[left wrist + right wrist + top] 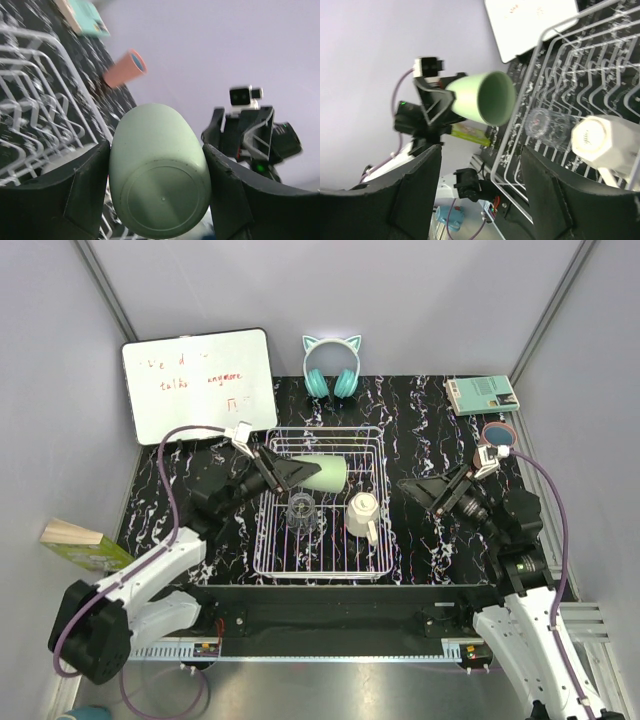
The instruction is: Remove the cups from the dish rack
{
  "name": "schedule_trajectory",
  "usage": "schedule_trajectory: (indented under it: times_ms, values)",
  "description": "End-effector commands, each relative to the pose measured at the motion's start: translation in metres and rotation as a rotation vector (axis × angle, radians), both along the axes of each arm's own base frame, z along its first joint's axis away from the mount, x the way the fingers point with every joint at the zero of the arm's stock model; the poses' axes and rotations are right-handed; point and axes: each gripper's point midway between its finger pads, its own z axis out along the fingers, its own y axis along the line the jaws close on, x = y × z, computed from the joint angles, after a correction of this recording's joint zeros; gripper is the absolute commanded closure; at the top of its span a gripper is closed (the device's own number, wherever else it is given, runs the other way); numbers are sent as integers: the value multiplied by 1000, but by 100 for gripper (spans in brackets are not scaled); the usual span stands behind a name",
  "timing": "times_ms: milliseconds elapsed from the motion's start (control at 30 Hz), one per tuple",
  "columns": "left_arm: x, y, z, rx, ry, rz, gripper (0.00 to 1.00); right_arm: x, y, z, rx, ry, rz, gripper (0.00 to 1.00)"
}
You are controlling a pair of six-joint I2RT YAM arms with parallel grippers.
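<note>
My left gripper (295, 473) is shut on a sage-green cup (322, 474), held on its side above the back of the white wire dish rack (320, 576). In the left wrist view the cup's base (160, 190) fills the gap between both fingers (80, 190). A clear glass (300, 510) and a cream-white mug (362, 512) sit inside the rack. A salmon-pink cup (498, 433) stands on the table at the far right, outside the rack. My right gripper (420, 490) hangs open and empty to the right of the rack, facing the green cup (485, 97), the glass (547, 127) and the mug (605, 142).
A whiteboard (200, 383) leans at the back left, teal cat-ear headphones (331, 365) lie behind the rack, and a teal box (482, 394) sits at the back right. A green box (85, 545) rests off the table's left edge.
</note>
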Motion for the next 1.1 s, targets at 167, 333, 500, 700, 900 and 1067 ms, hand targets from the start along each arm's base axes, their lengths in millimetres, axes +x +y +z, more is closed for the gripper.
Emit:
schedule_trajectory:
  times_ms: [167,333,500,700,900,1067]
  values:
    - [-46,-25,68,-173,-191,-269,100,-2,16,37,79,-110,108,30]
    - [-51,-39,59,-127,-179,-289,100,7,38,31,68,-95,153,31]
    - [-49,-46,47,-107,-156,-294,100,11,66,32,42,-109,188,34]
    - [-49,-47,41,-88,-149,-292,100,7,89,35,29,-129,226,34]
    - [-52,-50,34,-75,-137,-307,100,6,107,33,32,-128,267,53]
    - [-54,-54,28,-69,-125,-321,100,2,122,33,36,-128,306,73]
